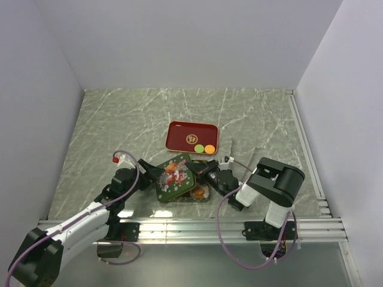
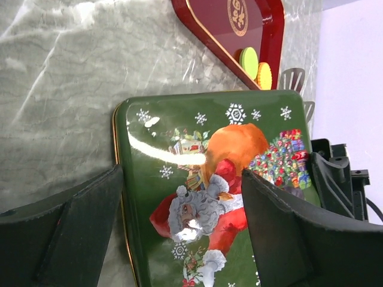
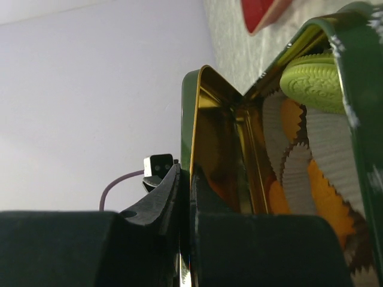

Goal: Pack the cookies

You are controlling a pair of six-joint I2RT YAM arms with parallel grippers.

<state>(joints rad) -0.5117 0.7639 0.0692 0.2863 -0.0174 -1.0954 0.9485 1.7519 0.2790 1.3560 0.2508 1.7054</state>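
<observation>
A green Christmas tin [image 1: 205, 198] sits at the near middle, its Santa lid [image 1: 175, 178] lying askew over it. Orange cookies [image 1: 199, 192] in white paper cups show in the uncovered part. In the right wrist view the tin holds a green cookie [image 3: 312, 84] and orange cookies [image 3: 326, 191]. One green cookie [image 1: 198, 147] and one orange cookie [image 1: 209, 148] lie on the red tray [image 1: 182, 133]. My left gripper [image 1: 151, 170] is open, its fingers straddling the lid's left end [image 2: 179, 179]. My right gripper [image 3: 187, 173] is shut on the lid's green-and-gold rim [image 3: 190, 119].
The red tray [image 2: 272, 30] lies just beyond the tin, with its two cookies [image 2: 249, 60] at its near right corner. White walls enclose the marble table [image 1: 108, 131]. A metal rail [image 1: 191, 226] runs along the near edge.
</observation>
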